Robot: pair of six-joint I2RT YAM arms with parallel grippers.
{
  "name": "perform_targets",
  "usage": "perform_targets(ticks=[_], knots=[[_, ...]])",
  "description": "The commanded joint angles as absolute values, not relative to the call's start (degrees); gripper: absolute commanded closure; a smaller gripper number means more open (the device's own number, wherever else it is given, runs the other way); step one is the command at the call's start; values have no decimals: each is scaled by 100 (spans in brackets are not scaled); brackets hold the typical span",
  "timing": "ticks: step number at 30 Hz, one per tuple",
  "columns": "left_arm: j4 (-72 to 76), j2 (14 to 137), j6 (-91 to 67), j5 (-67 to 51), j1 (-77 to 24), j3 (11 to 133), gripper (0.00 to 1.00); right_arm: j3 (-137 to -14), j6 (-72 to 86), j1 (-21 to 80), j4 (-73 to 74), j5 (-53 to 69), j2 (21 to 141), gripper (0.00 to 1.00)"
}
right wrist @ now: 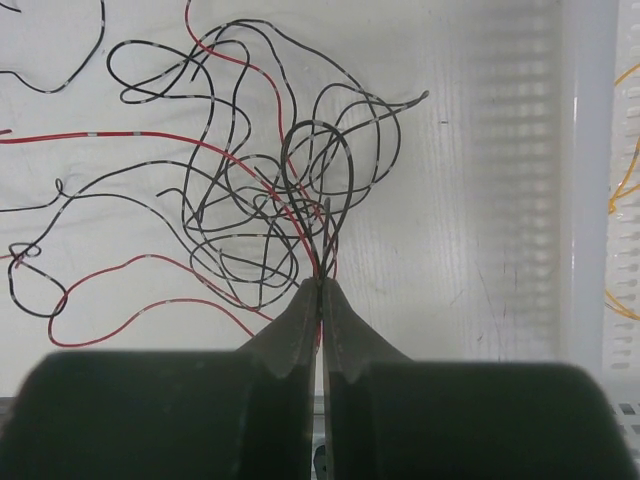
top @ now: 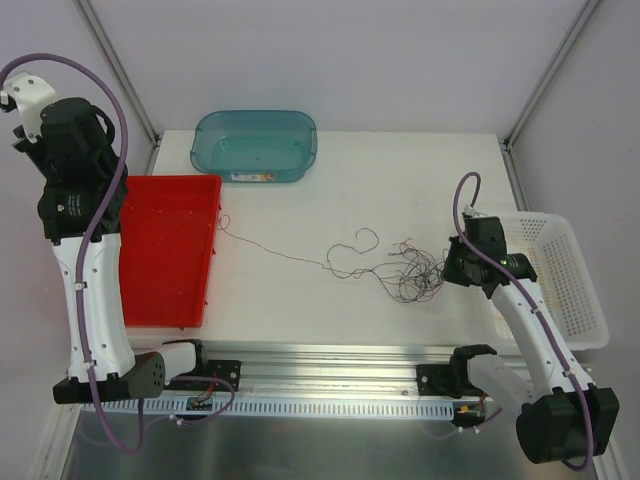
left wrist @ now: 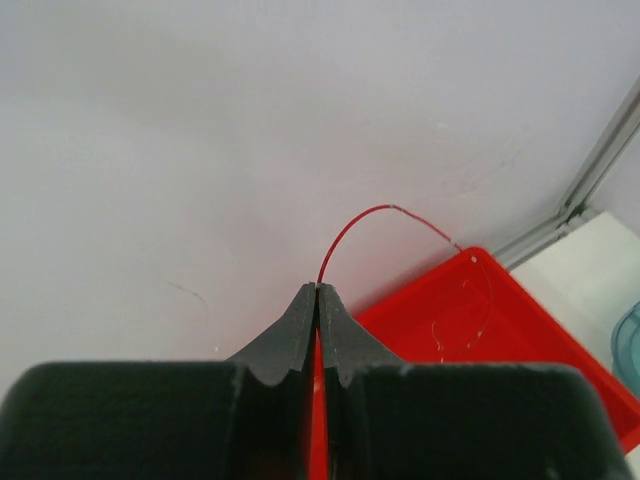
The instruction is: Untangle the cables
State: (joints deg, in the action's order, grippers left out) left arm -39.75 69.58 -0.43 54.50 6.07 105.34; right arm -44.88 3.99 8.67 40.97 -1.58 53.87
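Note:
The cables lie as a loose tangle [top: 410, 272] of red and dark strands on the white table, right of the middle. My right gripper [right wrist: 321, 282] is at the tangle's right edge, shut on a few dark and red strands [right wrist: 325, 240]. One thin strand [top: 270, 248] runs left from the tangle to the right edge of the red tray [top: 165, 250]. My left gripper [left wrist: 318, 287] is raised high at the far left, above and behind the tray. It is shut on a red cable [left wrist: 370, 212] that arcs out of the tips down towards the tray.
A teal tub [top: 255, 145] stands at the back of the table. A white basket [top: 565, 285] stands at the right edge, behind my right arm, and yellow cables [right wrist: 625, 190] show inside it. Metal frame posts rise at both back corners.

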Motion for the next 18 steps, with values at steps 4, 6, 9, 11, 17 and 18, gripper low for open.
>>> perform_targets(ticks=[4, 6, 9, 11, 17, 18], knots=[[-3920, 6672, -421, 5283, 659, 9152, 100, -4509, 369, 817, 4157, -176, 5396, 96], [-3920, 6601, -763, 5203, 677, 8346, 100, -4491, 352, 844, 4113, -45, 5405, 96], [-3929, 6548, -1299, 4870, 756, 7352, 100, -4517, 299, 931, 4087, 210, 5414, 95], [-3929, 6635, -1660, 4686, 800, 6945, 99, -4535, 281, 1019, 4069, 298, 5449, 95], [-3999, 7066, -2109, 4089, 896, 6214, 76, -4570, 246, 1230, 4008, 422, 5441, 94], [-4043, 7066, -2153, 3835, 888, 6214, 70, -4579, 237, 1248, 3999, 431, 5449, 94]])
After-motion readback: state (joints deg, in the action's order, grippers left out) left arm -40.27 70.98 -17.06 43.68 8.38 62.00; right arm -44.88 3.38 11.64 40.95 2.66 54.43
